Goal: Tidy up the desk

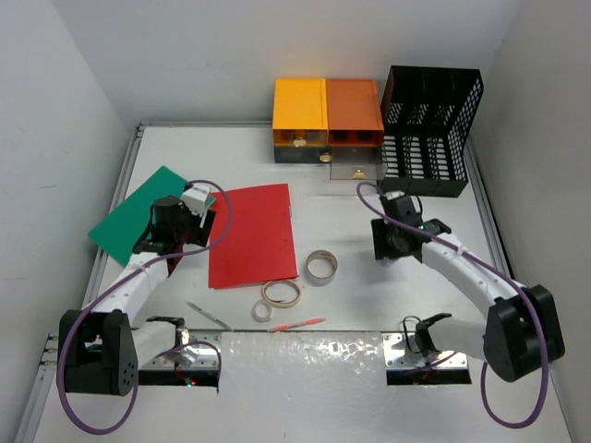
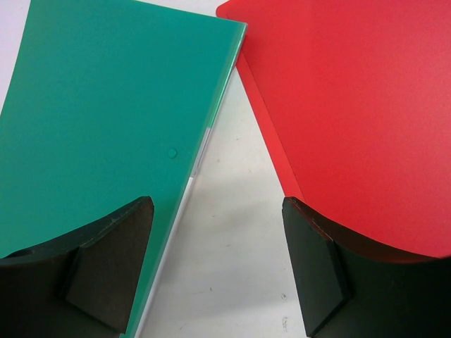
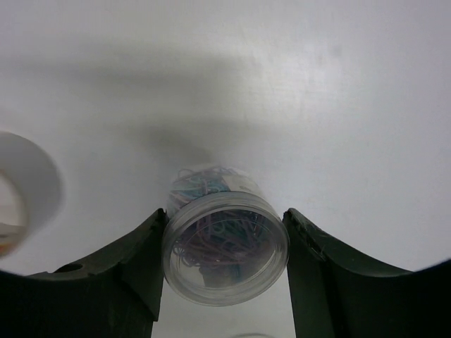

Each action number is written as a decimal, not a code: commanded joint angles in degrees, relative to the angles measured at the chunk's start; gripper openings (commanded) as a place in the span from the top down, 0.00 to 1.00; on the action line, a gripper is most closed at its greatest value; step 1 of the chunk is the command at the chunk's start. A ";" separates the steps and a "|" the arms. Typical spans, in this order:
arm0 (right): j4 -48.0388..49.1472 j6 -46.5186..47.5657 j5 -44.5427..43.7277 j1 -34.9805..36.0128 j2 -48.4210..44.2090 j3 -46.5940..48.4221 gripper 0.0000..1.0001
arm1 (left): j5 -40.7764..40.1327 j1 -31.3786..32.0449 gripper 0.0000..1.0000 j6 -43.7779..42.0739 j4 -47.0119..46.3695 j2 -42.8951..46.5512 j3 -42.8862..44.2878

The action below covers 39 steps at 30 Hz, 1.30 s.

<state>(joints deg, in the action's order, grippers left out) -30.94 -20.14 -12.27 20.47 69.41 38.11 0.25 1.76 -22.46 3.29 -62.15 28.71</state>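
Right tool (image 3: 225, 220) is narrowed onto the jar (image 3: 225, 246) of paper clips. Both pads sit against its sides, so I read it as gripped. I can't tell whether it is off the surface (image 1: 360, 300).

The relation that matters: the drawers (image 1: 328, 120) lie ahead of the right tool and a bit to its left, near. The lower right one looks pulled out toward the tool. The rack (image 1: 432, 129) is ahead and to its right, about as near. The right arm is clearly the closer one to both, so if the jar goes in a drawer I'd judge it a short forward-left carry, with no handover needed.

Left tool (image 2: 217, 205) is wide and holds nothing. It hangs over the bare strip of surface between the green folder (image 2: 106, 127) on its left and the red folder (image 2: 352, 105) on its right. The two folder edges draw together ahead of the tool, and the red one's long axis runs roughly fore-aft. Either edge is just beside a finger.

The surface spreads under and all around both tools. Loose items sit behind and between them — three tape rolls (image 1: 321, 267) and pens (image 1: 297, 324) — nearer the bases.

My worry is the round jar slipping in a two-point pinch.
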 commanded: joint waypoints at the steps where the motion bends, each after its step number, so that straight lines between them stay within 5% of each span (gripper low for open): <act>1: 2.98 4.05 5.41 0.62 -2.52 10.81 0.91 | 0.45 -0.62 0.28 -0.48 -0.92 1.07 1.44; 8: 12.83 6.68 4.99 0.62 7.74 29.72 0.92 | 0.01 -0.62 0.28 -0.48 -1.00 1.07 1.35; 15: 2.21 11.79 -1.34 0.36 34.10 64.75 0.92 | -2.10 -0.62 0.28 -0.39 -1.36 1.24 1.00; 21: -4.73 11.27 -4.34 -0.96 52.11 81.48 0.89 | -1.83 -0.62 0.28 -0.48 -1.62 0.54 0.65; 29: -2.20 8.89 -2.93 -2.10 54.17 75.63 0.86 | -1.83 -0.62 0.28 -0.48 -1.71 -0.25 0.73; 31: -2.72 8.98 -2.93 -2.36 55.13 75.53 0.77 | -1.83 -0.62 0.28 -0.57 -1.71 -0.43 0.73; 33: -3.34 9.15 -2.85 -2.54 55.83 76.06 0.51 | -2.10 -0.62 0.28 -0.57 -1.71 -0.43 0.73; 37: -4.22 9.33 -2.32 -2.63 55.93 76.50 0.21 | -2.10 -0.62 0.28 -0.57 -1.62 -0.51 0.74; 39: -4.74 9.77 -1.97 -2.63 55.14 77.20 0.15 | -2.10 -0.62 0.28 -0.57 -1.62 -0.52 0.74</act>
<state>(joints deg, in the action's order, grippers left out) -35.77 -10.57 -14.50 18.09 126.52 113.06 -1.50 1.76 -22.50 3.25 -62.74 28.71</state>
